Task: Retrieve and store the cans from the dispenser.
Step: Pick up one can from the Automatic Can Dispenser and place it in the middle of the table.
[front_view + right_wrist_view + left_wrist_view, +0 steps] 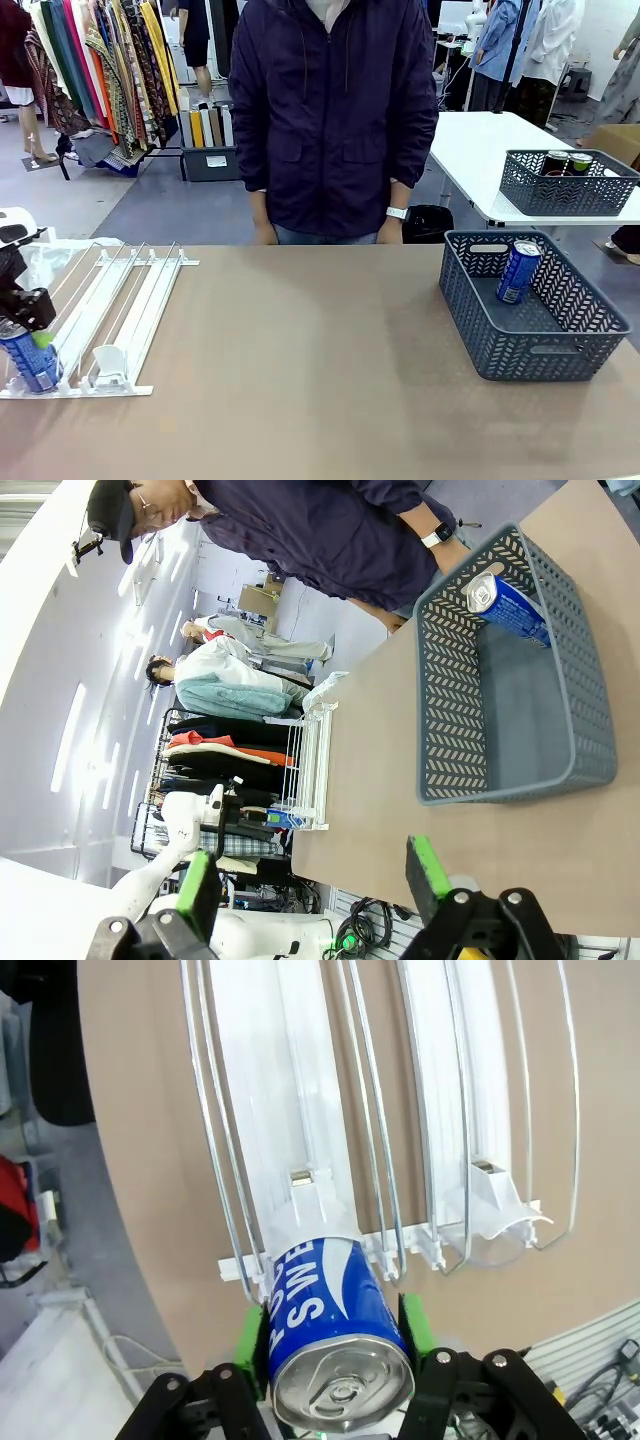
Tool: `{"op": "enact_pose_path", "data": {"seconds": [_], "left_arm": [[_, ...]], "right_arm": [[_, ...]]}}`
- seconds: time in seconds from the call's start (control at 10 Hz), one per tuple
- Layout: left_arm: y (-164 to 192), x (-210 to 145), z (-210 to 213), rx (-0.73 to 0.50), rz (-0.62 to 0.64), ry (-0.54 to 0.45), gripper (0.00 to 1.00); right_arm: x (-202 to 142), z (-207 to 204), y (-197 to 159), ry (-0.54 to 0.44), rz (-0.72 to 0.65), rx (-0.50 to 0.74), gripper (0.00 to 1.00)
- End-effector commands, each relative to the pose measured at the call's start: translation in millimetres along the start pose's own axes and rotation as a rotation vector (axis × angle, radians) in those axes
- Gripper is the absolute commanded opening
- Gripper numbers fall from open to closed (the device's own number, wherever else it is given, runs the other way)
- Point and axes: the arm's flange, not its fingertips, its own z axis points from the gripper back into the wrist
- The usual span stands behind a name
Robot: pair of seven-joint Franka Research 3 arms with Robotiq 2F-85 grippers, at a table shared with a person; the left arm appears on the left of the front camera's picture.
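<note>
Green pads (412, 1322) of the left gripper (335, 1338) clamp both sides of a blue can (330, 1305) at the near end of the dispenser's (450, 1110) leftmost lane. The right gripper (310, 872) hangs spread wide, nothing between its fingers. Farther across the table (320, 390), another blue can (519, 271) leans inside the grey basket (540, 352), a person (330, 120) standing beyond.

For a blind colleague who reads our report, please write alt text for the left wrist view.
The left pincer has its green pads against both sides of a blue can, silver top toward the camera, at the end of one lane of the white wire dispenser. The lane beside it holds only its pusher block; a brown table lies underneath.
</note>
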Motion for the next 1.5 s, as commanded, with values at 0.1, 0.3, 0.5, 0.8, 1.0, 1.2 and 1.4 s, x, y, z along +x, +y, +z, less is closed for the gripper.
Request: {"op": "enact_pose_path", "data": {"seconds": [0.1, 0.3, 0.5, 0.8, 1.0, 1.2, 1.4], "left_arm": [[-4, -31, -15, 0.036, 0.025, -0.016, 0.0], [-4, -32, -13, 0.04, 0.026, -0.019, 0.0], [-4, -34, 16, 0.046, 0.029, -0.063, 0.0], [2, -65, 139, -0.036, 0.031, -0.161, 0.0], [10, -99, 201, -0.104, -0.005, -0.268, 0.0], [29, -130, 228, -0.18, -0.004, -0.389, 0.0], [50, -142, 228, -0.234, 0.079, -0.495, 0.0]], "right_arm": [[3, 1, 2, -0.008, 0.026, 0.024, 1.0], [3, 1, 2, -0.008, 0.026, 0.024, 1.0], [3, 1, 2, -0.008, 0.026, 0.024, 1.0], [3, 1, 2, -0.008, 0.026, 0.024, 1.0], [3, 1, 2, -0.008, 0.026, 0.024, 1.0], [3, 1, 2, -0.008, 0.026, 0.024, 1.0], [3, 1, 2, -0.008, 0.026, 0.024, 1.0]]}}
